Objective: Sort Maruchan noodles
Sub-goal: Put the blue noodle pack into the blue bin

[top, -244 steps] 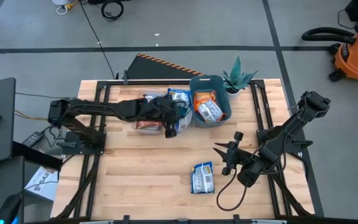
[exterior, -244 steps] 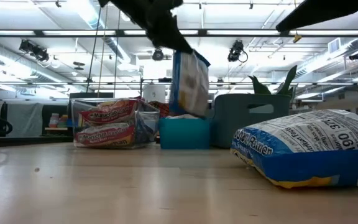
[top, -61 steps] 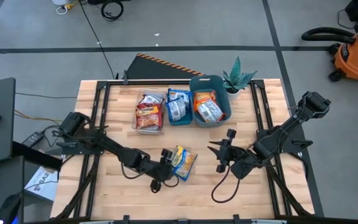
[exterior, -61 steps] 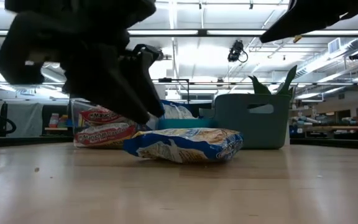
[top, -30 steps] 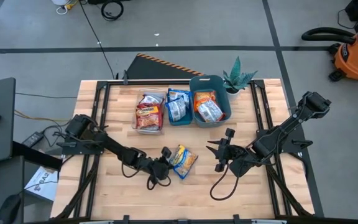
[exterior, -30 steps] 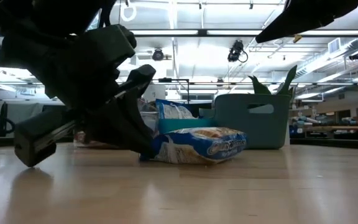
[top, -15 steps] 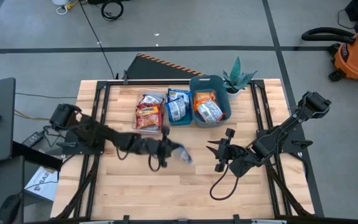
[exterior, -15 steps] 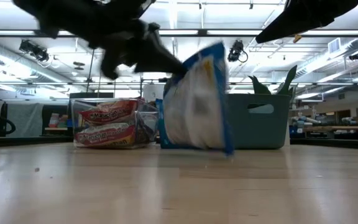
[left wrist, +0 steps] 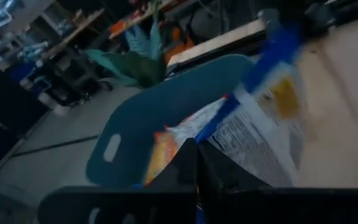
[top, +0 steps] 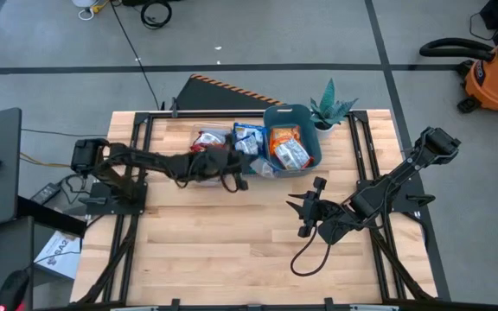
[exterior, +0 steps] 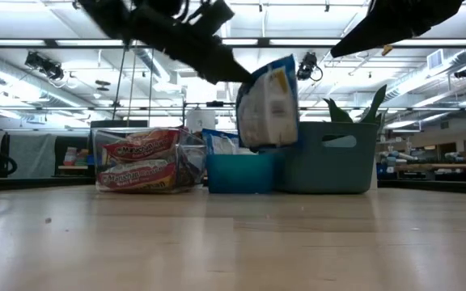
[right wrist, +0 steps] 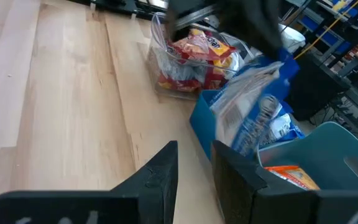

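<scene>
- The right gripper (top: 304,213) waits over the bare front half of the table (top: 232,259), near the right side. Its fingers (right wrist: 160,171) stand a little apart with nothing between them, which the right wrist view shows clearly.
- Farther back, the left gripper (top: 239,173) is clamped on a blue-trimmed packet (exterior: 269,101) and holds it in the air, just in front of the small blue bin (exterior: 241,171).
- In my judgement the main risk is the grip: the fingers seem to hold only one edge of the packet, so the crinkly plastic may slip out and fall on the table in front of the bins.
- A second risk is the wrong bin. The packet hangs close to the border between the small blue bin and the large teal bin (top: 294,149), where orange packets (top: 289,149) lie. A release too far to the right would mix the colours.
- The high view gives the positions of the bins, but there the arm covers much of the held packet. The low view shows that the packet is lifted and hangs nearly upright, and it also shows the red packets (exterior: 140,160) in the clear bin (top: 209,145) on the left.
- At the far edge of the table a small plant (top: 331,108) stands beside the teal bin, apart from the work.
</scene>
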### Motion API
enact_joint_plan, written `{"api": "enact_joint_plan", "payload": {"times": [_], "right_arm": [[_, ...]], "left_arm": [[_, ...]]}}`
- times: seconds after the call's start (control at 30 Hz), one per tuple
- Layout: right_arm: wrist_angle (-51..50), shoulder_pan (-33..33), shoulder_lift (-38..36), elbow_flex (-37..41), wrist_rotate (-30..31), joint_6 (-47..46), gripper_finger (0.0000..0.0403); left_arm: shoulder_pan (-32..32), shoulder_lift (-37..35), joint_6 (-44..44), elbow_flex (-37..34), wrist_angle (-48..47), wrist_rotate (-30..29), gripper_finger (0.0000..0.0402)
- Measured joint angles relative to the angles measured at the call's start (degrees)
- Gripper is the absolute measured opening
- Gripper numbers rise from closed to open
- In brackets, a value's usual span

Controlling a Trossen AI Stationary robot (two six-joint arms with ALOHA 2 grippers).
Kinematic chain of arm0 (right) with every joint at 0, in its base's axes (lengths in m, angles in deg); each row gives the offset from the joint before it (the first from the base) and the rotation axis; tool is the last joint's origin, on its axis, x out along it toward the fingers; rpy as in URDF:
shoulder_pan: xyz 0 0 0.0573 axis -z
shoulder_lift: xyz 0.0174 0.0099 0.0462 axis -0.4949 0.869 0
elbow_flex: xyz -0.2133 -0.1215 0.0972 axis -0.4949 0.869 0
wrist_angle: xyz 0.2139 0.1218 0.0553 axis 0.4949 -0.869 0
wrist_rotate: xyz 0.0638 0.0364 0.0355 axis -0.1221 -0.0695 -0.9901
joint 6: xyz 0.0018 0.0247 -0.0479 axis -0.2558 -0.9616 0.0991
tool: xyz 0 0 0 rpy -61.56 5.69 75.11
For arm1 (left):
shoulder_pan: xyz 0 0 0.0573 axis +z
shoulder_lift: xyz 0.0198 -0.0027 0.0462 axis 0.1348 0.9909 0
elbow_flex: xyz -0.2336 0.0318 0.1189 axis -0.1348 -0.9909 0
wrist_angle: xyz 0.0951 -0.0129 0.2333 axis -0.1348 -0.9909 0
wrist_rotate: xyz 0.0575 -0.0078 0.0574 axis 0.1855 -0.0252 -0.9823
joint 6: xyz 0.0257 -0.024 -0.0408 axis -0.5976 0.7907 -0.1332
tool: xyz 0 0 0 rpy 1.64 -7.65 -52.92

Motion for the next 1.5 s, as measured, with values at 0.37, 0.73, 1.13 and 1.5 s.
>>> {"api": "enact_joint_plan", "payload": {"times": [0.37,0.73,1.13,1.5], "right_arm": [[0.7,-0.1,0.0,0.0,-0.1,0.2,0.0102],[1.8,-0.3,0.0,0.0,-0.2,1.2,0.0102],[2.8,-0.2,0.0,0.0,-0.2,2.9,0.0102],[3.0,-0.3,0.0,0.3,-0.2,3.2,0.0102]], "left_arm": [[9.7,0.0,10.3,11.6,-30.0,1.6,0.0000],[14.0,0.0,25.0,11.7,-44.5,17.9,0.0007],[13.1,0.0,25.6,16.3,-43.4,21.3,0.0010],[22.6,5.8,27.2,16.4,-35.1,19.9,0.0011]]}}
